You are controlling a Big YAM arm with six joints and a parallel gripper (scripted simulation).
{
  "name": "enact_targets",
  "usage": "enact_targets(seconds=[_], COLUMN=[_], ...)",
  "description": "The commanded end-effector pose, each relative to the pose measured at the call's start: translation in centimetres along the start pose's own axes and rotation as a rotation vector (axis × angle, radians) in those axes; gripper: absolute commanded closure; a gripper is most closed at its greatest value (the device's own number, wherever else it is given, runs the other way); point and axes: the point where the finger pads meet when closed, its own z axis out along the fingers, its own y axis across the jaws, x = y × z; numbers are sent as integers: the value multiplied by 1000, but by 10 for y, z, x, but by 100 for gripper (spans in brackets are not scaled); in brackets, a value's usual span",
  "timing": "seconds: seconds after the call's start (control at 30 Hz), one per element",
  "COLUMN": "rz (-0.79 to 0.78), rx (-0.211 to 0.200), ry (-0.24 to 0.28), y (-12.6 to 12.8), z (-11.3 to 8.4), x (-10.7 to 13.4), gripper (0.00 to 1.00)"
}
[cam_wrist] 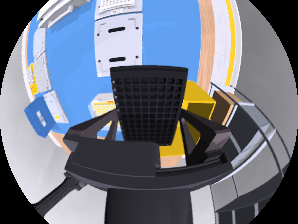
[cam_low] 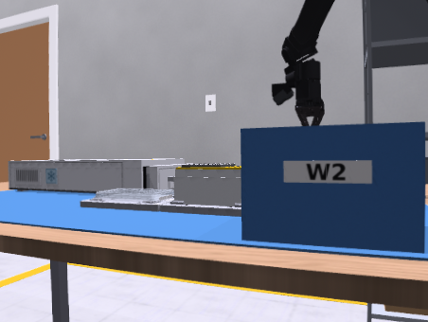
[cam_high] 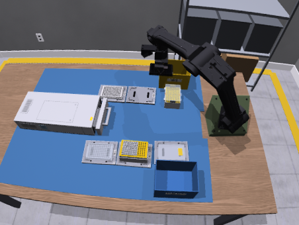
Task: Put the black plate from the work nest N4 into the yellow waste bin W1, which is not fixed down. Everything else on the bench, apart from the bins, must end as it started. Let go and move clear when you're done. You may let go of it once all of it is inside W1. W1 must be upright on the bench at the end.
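The black plate [cam_high: 154, 71] [cam_wrist: 148, 95] is a flat gridded plate, held about level well above the bench. My gripper [cam_high: 161, 67] [cam_low: 310, 121] [cam_wrist: 148, 111] points down and is shut on it, with one finger at each side. The yellow bin W1 [cam_high: 165, 83] [cam_wrist: 201, 92] stands upright at the back right of the blue mat. The plate hangs high near W1's left side; how much of it is over the opening I cannot tell. An empty nest [cam_high: 141, 96] [cam_wrist: 111, 45] with two dark slots lies left of W1; its label is unreadable. The exterior view does not show the plate.
A yellow-topped tip rack [cam_high: 172, 93] [cam_wrist: 102, 108] stands just in front of W1. A nest with a white plate [cam_high: 113, 92] is at the back. The white instrument [cam_high: 56, 110] [cam_low: 95, 176] is left. The blue bin W2 [cam_high: 160, 193] [cam_low: 265, 208] and three nests are at the front.
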Motion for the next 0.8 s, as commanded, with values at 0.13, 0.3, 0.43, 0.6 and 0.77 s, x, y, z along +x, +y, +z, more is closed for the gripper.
enact_targets(seconds=[0.13,0.3,0.43,0.6,0.77], rz=[-16,-4,2,-1,-7], rx=[13,-6,-15,-11,0], ry=[-23,-9,-3,-6,-12], y=[-25,-27,-30,-37,-47], z=[-5,2,5,5,0], x=[8,27,39,46,50], gripper=[100,100,100,100,100])
